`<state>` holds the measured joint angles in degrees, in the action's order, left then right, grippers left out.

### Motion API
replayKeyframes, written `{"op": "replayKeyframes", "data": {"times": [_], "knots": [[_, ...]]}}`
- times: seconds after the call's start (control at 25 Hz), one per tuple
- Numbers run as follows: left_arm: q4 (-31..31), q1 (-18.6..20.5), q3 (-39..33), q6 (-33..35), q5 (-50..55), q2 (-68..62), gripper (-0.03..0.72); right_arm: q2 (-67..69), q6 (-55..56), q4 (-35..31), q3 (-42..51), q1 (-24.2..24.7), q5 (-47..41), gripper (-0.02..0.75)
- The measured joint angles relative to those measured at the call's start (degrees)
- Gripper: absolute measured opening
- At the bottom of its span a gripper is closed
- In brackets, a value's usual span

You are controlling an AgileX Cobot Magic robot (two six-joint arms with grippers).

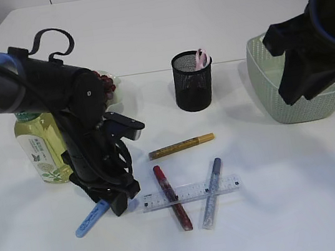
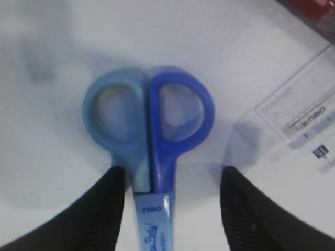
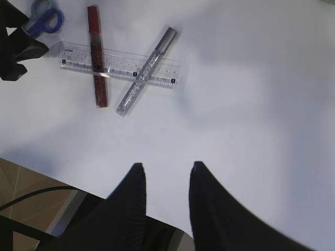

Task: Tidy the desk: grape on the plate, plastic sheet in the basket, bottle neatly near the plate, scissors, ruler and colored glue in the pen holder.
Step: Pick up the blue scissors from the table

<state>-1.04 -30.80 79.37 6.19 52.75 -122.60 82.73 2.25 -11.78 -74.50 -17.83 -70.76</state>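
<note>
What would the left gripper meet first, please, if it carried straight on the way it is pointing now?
Most likely the blue scissors: the left gripper points down at them, open, a finger on either side of the shank below the handle loops. Beneath lies the white table.

Both arms were matte black. The left arm (image 1: 54, 85) had a thick cylindrical link with a blue-grey band near its upper end, a round joint housing set with small screws, and a loop of black cable arching over it. A boxy black camera mount with a pale edge jutted from its wrist. The left gripper (image 2: 170, 209) ended in two black, tapered, finely textured fingers (image 2: 99, 214). The right gripper (image 3: 166, 172) had similar black tapered fingers (image 3: 133, 193), with a black cable trailing below.
</note>
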Motion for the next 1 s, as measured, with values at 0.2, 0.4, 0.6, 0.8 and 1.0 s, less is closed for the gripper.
{"op": "replayKeyframes", "data": {"times": [0.2,0.4,0.6,0.8,1.0], "knots": [[0.0,0.0,0.0,0.0,-0.1,-0.2,0.426,0.0,0.0,0.9,0.0,0.0,0.0,0.24],[-0.1,0.0,0.0,0.0,-0.8,-0.2,0.383,0.0,0.0,1.1,0.0,0.0,0.0,0.24],[-0.1,0.0,0.0,0.0,-1.1,-0.2,0.355,0.0,0.0,1.5,0.0,0.0,0.0,0.24],[-0.1,0.0,0.0,0.0,-1.3,-0.2,0.351,0.0,0.0,1.5,0.0,0.0,0.0,0.24],[0.1,0.0,0.0,0.0,-2.5,-0.2,0.351,0.0,0.0,1.5,0.0,0.0,0.0,0.24]]}}
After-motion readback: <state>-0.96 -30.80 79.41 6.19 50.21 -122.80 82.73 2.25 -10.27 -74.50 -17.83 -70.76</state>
